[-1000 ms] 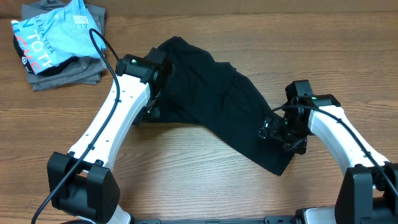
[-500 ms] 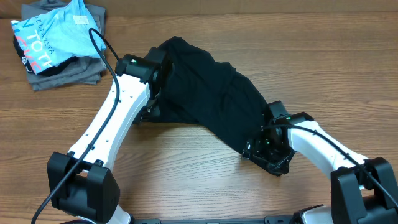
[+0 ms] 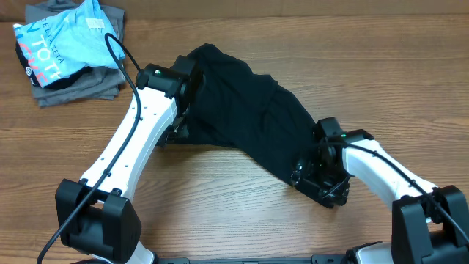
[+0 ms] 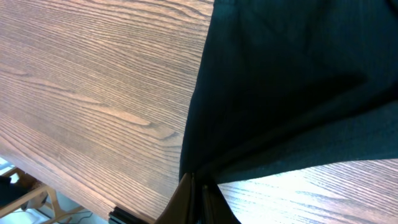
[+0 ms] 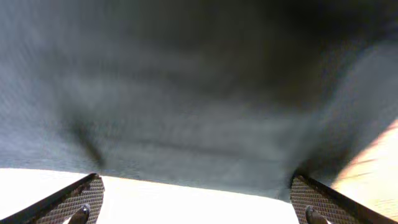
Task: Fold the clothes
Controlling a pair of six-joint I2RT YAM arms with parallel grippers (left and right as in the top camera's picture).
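Observation:
The black T-shirt (image 3: 245, 110) lies crumpled across the middle of the wooden table, running from upper left to lower right. My left gripper (image 3: 176, 132) is shut on the shirt's left edge; the left wrist view shows the closed fingers (image 4: 200, 202) pinching a fold of the black fabric (image 4: 292, 87). My right gripper (image 3: 316, 172) sits over the shirt's lower right corner. In the right wrist view its fingers (image 5: 199, 196) are wide apart, with the black cloth (image 5: 199, 93) just beyond the tips and nothing between them.
A light blue shirt with lettering (image 3: 62, 40) lies on folded grey garments (image 3: 84, 84) at the table's far left corner. Bare wooden table (image 3: 220, 198) lies in front of the shirt.
My right gripper moved down and left over the shirt's lower right corner, then shifted slightly right. The left arm has not moved.

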